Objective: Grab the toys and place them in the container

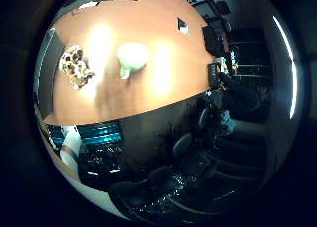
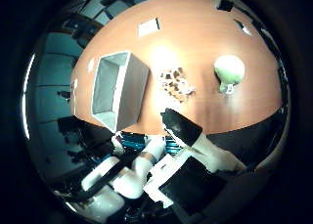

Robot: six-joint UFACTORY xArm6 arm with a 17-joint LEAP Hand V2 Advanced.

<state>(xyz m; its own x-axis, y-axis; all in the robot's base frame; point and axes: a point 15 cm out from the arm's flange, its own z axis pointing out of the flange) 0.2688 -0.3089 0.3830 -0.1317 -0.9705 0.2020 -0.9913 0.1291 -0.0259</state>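
no readable text, no labels, no numbers, no signs legible on anything in either view

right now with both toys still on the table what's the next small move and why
Probably lower the hand toward the spotted brown and white toy. It lies on the wooden table right beside the grey container, nearer than the pale green toy. The container looks empty, and the one finger in view holds nothing; both toys sit well away from the palm.
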